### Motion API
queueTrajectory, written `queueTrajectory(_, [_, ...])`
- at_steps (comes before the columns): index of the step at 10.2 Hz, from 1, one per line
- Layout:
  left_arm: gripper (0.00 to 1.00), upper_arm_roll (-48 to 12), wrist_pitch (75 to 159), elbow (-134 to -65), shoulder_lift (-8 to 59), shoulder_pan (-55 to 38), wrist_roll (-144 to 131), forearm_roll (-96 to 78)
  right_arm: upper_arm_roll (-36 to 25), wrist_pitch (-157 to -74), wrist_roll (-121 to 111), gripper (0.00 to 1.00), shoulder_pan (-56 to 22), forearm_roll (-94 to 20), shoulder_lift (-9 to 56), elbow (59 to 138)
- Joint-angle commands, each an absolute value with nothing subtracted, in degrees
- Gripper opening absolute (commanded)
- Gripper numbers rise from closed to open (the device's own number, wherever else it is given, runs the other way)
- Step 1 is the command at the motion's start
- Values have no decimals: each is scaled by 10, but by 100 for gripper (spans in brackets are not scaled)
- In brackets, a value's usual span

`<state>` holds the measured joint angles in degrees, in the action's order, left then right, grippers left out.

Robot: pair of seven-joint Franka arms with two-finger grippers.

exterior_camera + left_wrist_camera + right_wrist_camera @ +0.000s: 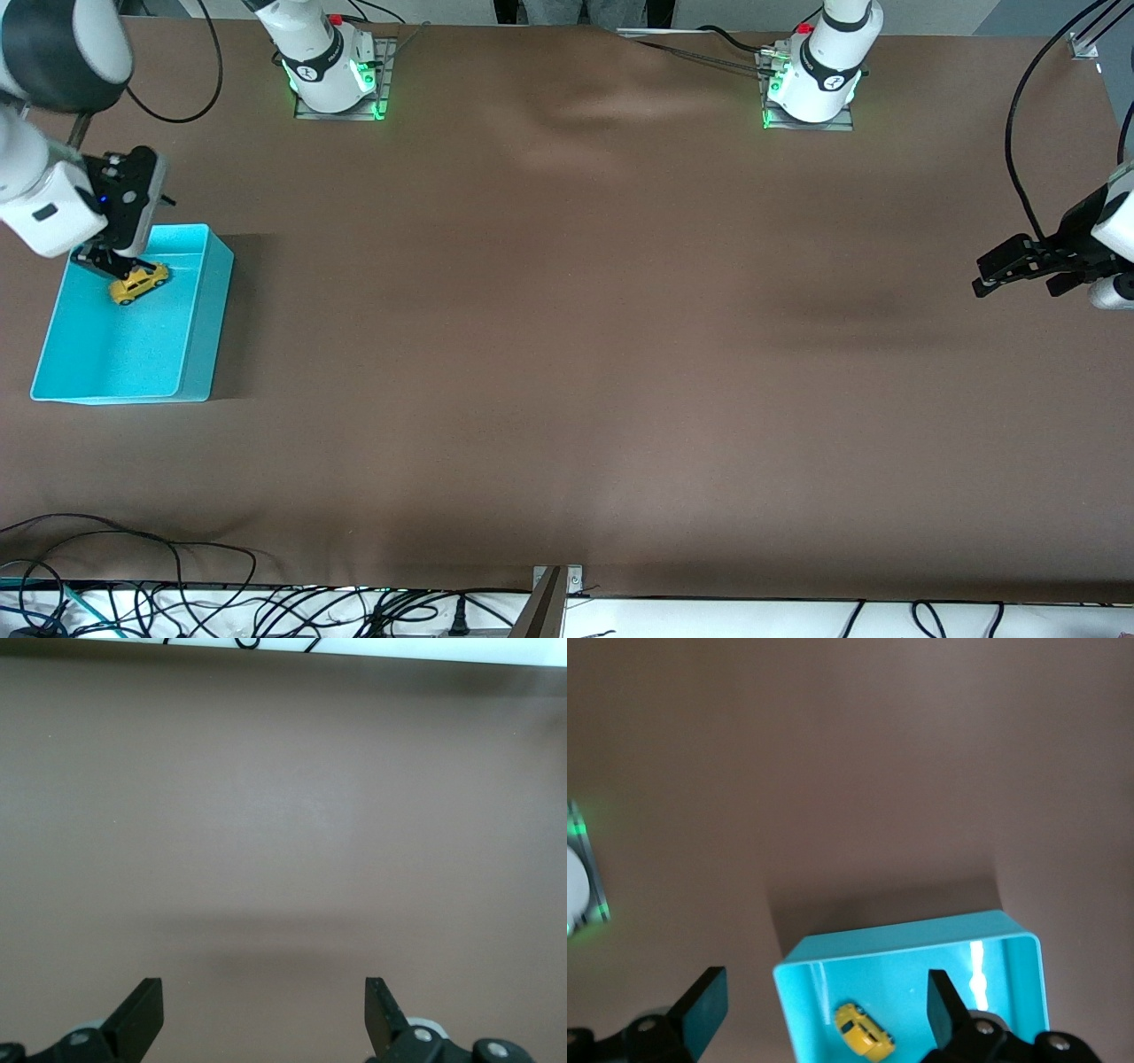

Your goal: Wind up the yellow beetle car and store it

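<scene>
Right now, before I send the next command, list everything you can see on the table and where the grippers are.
yellow beetle car: one, yellow with dark windows, lying in the turquoise bin, in the part of it farther from the front camera.
turquoise bin: one, turquoise, open-topped, on the table at the right arm's end.
table: one, covered in brown.
cables: several, black, along the table edge nearest the front camera.
right gripper: one, black fingers open, up over the bin above the car, holding nothing.
left gripper: one, black fingers open, waiting over bare table at the left arm's end.
</scene>
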<state>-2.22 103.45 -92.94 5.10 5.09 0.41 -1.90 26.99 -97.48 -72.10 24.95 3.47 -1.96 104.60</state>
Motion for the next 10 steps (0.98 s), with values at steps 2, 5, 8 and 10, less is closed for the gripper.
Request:
queueTrajectory(2, [100, -17, 1027, -926, 48, 47, 17, -29, 160, -976, -477, 100, 102, 1, -55, 1058])
queueTrajectory(5, [100, -17, 1027, -926, 48, 48, 17, -29, 101, -1008, -258, 100, 24, -18, -55, 1058])
queueTrajectory(8, [100, -17, 1027, -926, 48, 47, 17, -29, 66, -1012, -68, 100, -3, -28, -55, 1044])
queueTrajectory(10, [100, -17, 1027, -926, 48, 47, 17, -29, 51, -1006, -10, 100, -3, -12, -55, 1031])
